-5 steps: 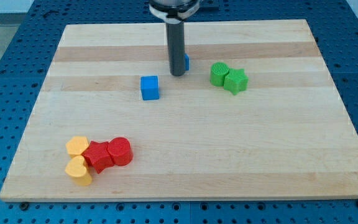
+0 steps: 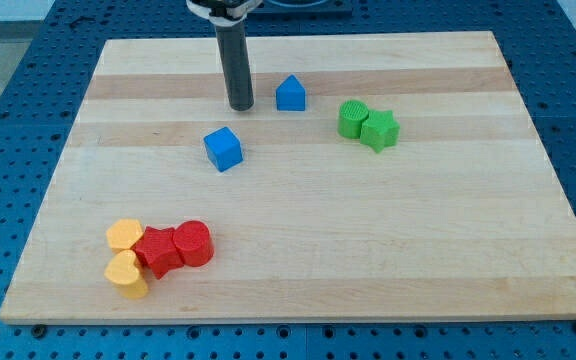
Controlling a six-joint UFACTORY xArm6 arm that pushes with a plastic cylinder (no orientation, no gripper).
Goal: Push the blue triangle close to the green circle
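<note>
My tip point(image 2: 240, 106) rests on the wooden board point(image 2: 298, 270), near the view's top and a little left of the middle. The rod is a bare dark cylinder standing upright, with nothing clamped or carried on it (it has no jaws to open or close), and the tip touches no block.

The blue triangle point(image 2: 290, 93) sits just to the view's right of the tip, about level with it and slightly higher in the view, with a narrow strip of bare wood between the two. Its peaked top points toward the view's top.

The green circle point(image 2: 352, 118) lies farther to the view's right of the tip, beyond the triangle and a little lower. It touches a green star point(image 2: 380, 131), which sits on its lower right side. A clear gap separates the triangle from the green pair.

Below the tip and slightly to the view's left is a blue cube point(image 2: 223, 148), turned at an angle and apart from everything else.

Well away from the tip, toward the view's bottom left, four blocks crowd together: a yellow block point(image 2: 123, 235), a yellow heart point(image 2: 125, 273), a red star point(image 2: 158, 250) and a red cylinder point(image 2: 194, 242), each touching a neighbour.
</note>
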